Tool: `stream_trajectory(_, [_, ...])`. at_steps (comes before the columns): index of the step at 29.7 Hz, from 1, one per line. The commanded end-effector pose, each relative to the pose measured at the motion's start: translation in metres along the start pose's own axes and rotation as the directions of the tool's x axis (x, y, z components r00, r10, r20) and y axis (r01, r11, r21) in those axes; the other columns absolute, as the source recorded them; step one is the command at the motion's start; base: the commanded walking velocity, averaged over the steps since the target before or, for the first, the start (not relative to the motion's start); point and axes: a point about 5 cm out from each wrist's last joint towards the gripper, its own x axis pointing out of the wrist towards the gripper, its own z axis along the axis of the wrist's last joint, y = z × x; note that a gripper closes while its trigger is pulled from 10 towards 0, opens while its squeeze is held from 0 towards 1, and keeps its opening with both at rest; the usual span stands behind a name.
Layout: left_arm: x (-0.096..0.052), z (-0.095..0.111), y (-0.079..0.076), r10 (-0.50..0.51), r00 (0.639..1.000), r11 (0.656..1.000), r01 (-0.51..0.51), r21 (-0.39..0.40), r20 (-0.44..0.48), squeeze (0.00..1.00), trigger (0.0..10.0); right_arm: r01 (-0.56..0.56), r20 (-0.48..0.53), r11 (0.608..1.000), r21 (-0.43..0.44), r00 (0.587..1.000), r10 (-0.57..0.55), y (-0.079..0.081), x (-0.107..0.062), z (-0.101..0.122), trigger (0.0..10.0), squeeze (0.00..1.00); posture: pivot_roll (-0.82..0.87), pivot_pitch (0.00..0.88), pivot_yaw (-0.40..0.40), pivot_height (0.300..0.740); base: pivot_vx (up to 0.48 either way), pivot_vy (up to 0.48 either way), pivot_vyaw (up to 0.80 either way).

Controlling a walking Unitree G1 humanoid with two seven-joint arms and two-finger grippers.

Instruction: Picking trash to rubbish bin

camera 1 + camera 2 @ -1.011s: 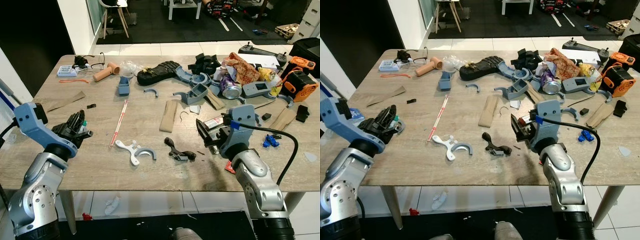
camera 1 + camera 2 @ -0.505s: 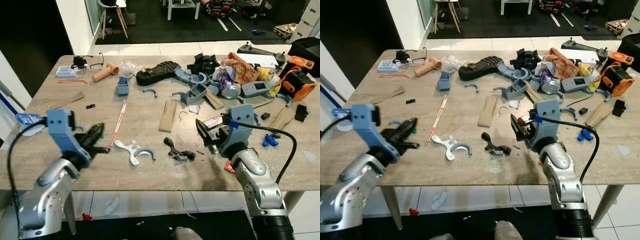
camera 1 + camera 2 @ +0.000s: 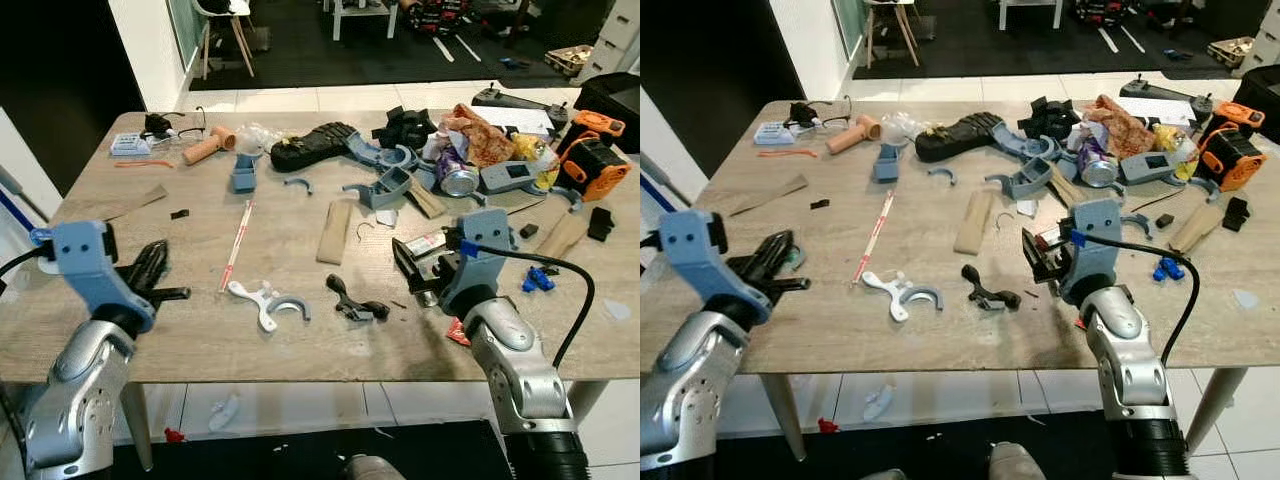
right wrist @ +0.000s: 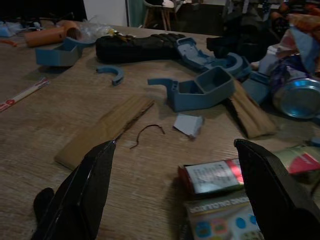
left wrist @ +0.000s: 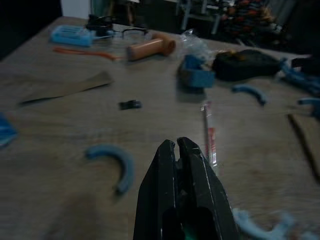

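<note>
The trash nearest me is the carton and the red packet lying on the table directly between the spread fingers of my right gripper. From that gripper they sit at about 12 o'clock, just ahead, the packet's long axis running roughly 2 to 8 o'clock across my reach. My right arm is clearly the nearer one. It is bent forward over the near table edge, wrist low, fingers wide apart and holding nothing.

My left gripper hovers over the left part of the table, fingers pressed together; a fleck of green shows between them, though I cannot tell what it is. The red-and-white straw lies just ahead of it at 1 o'clock.
</note>
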Motion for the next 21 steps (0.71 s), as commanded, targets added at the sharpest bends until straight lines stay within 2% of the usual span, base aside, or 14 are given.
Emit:
stream_trajectory(1, [0.001, -0.0028, -0.0046, -0.025, 1.0, 0.999, 0.025, 0.046, -0.02, 0.0, 10.0, -0.013, -0.001, 1.0, 0.005, 1.0, 0.013, 0.0016, 0.0009, -0.001, 10.0, 0.0, -0.17, 0.0, 0.02, 0.74, -0.424, 0.0, 0.0])
stream_trajectory(4, [0.002, -0.0035, -0.0082, -0.047, 0.998, 0.997, 0.049, 0.066, -0.031, 0.0, 10.0, -0.014, -0.001, 1.0, 0.005, 1.0, 0.014, 0.0013, 0.001, -0.0009, 10.0, 0.0, -0.16, 0.0, 0.018, 0.74, -0.431, 0.0, 0.0])
stream_trajectory(21, [0.0062, -0.0078, -0.0071, -0.047, 0.999, 0.997, 0.048, 0.059, -0.023, 0.0, 10.0, -0.016, -0.001, 1.0, 0.002, 1.0, 0.016, 0.0002, 0.0016, -0.0004, 10.0, 0.0, -0.17, 0.0, 0.014, 0.74, -0.421, 0.0, 0.0])
